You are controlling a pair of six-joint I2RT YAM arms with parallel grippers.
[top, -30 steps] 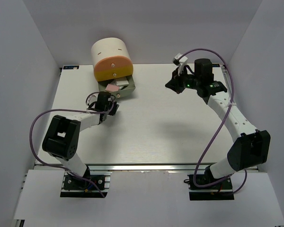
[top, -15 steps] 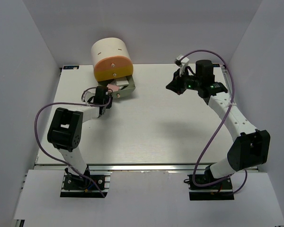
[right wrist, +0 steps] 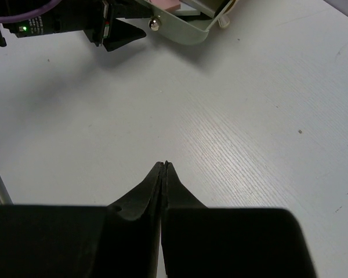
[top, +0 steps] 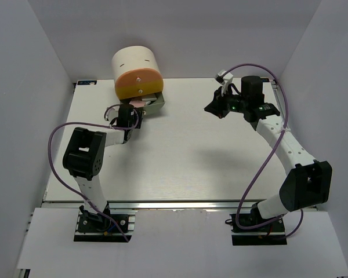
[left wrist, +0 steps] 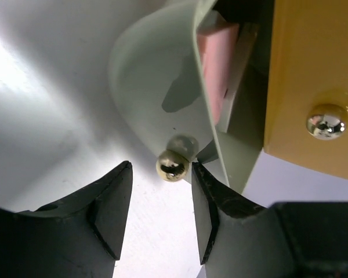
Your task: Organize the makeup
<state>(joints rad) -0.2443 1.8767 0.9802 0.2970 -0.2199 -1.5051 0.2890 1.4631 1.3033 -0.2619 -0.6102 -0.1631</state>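
My left gripper (top: 129,113) stands open at the front of the pale green drawer (top: 152,103), which sticks partway out of the cream cylinder with orange fronts (top: 137,72). In the left wrist view the drawer's shiny knob (left wrist: 173,165) sits between my open fingertips, closer to the right finger (left wrist: 204,191). A pink square of makeup (left wrist: 216,63) lies in the drawer, also visible from above (top: 136,102). My right gripper (top: 212,108) hovers over the table at the back right, shut on nothing (right wrist: 164,166).
An orange drawer front with its own metal knob (left wrist: 326,120) sits just above the green drawer. From the right wrist, the green drawer (right wrist: 185,29) and the left gripper (right wrist: 119,32) appear across bare white table (right wrist: 232,127). White walls enclose the table.
My left gripper moved toward the cylinder, sliding the green drawer further in, then opened off the knob. The right arm barely shifted.
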